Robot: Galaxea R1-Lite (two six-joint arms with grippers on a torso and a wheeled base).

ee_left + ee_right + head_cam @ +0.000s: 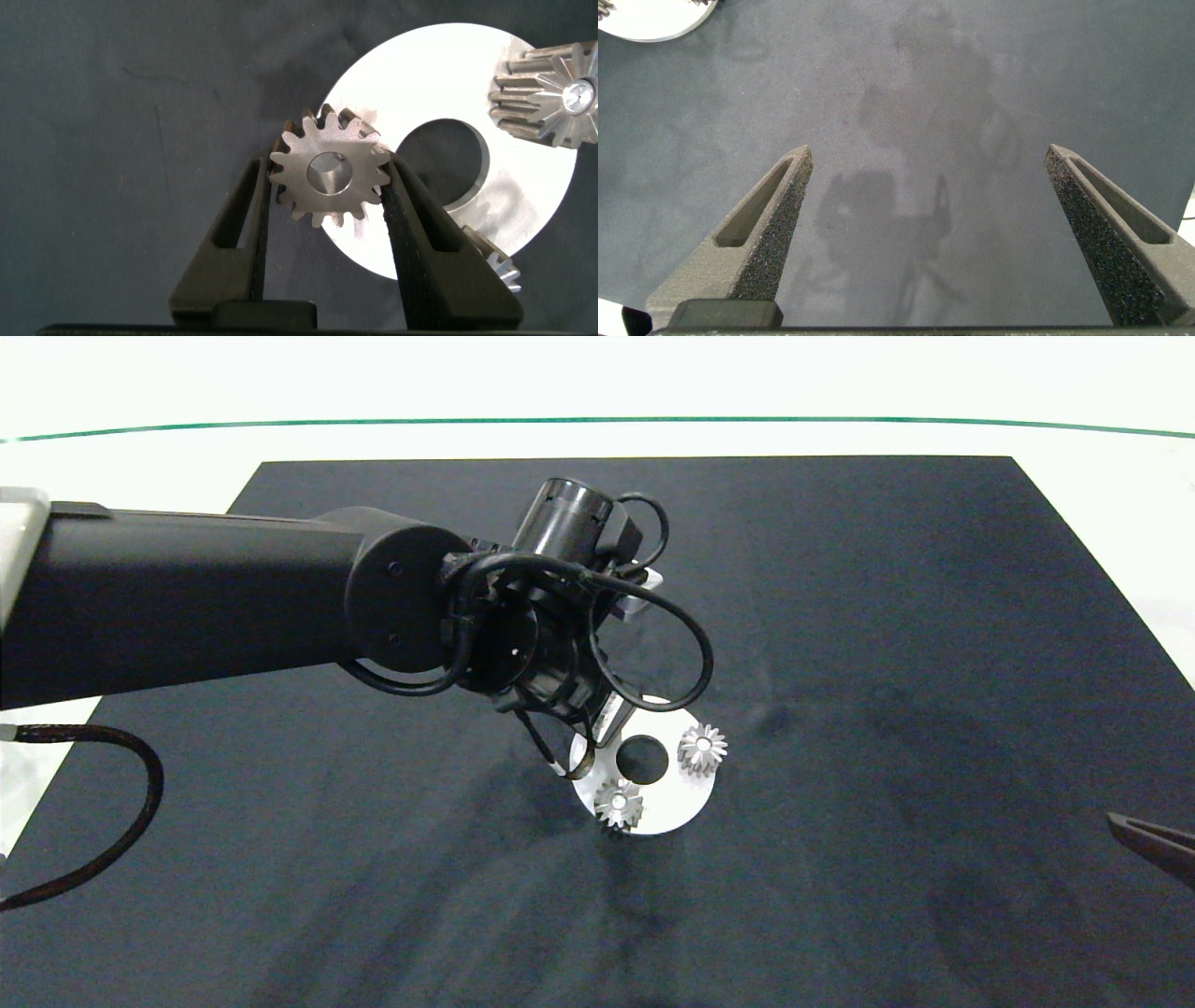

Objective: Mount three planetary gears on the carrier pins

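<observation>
two planetary gears (702, 748) already sit on the white disc (674, 803), and we hold the third gear (327, 173) clamped flat in our left gripper (325, 201) over the disc's rim, bore over the last pin (326, 174), while our right gripper (924, 201) waits open, well away.

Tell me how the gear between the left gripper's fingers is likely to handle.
The gear looks like solid metal, so probably stiff and heavy for its size. The left gripper pinches it only across tooth tips, so it might pivot or slip. Round and toothed, it could roll if dropped on edge onto the white disc.
</observation>
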